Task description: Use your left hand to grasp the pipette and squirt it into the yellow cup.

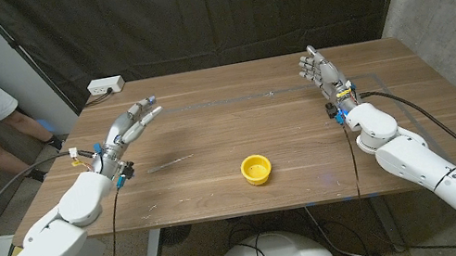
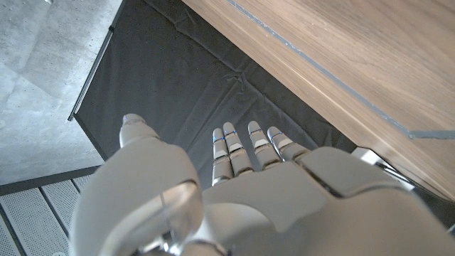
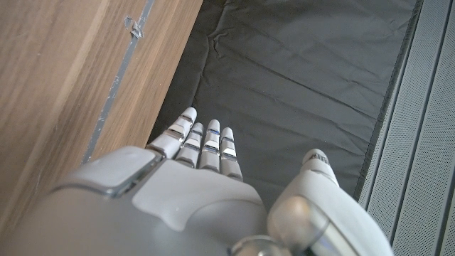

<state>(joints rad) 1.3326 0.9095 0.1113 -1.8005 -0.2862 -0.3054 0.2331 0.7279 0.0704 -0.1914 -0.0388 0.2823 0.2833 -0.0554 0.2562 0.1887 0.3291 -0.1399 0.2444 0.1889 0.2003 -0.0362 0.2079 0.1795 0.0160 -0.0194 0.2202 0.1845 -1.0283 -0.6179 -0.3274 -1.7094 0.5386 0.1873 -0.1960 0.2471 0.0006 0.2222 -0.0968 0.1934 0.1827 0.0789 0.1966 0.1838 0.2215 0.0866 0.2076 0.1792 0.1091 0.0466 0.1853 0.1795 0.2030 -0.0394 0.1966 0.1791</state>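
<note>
With the left hand [image 1: 129, 127] spread and holding nothing at ten o'clock on the worktop [image 1: 237, 126], the thin clear pipette [image 1: 168, 164] lies flat toward its four o'clock, nine o'clock of the yellow cup [image 1: 256, 169], and could skid from a shallow pinch.

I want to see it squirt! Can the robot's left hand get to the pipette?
Probably yes. The pipette lies bare on the table just beside the open left hand, with nothing between them.

I see the cup [image 1: 256, 169] on the worktop [image 1: 255, 123] near its front edge; pipette [image 1: 168, 164] lies to its left, between cup and my left hand [image 1: 129, 127]; right hand [image 1: 324, 73] far right.
</note>
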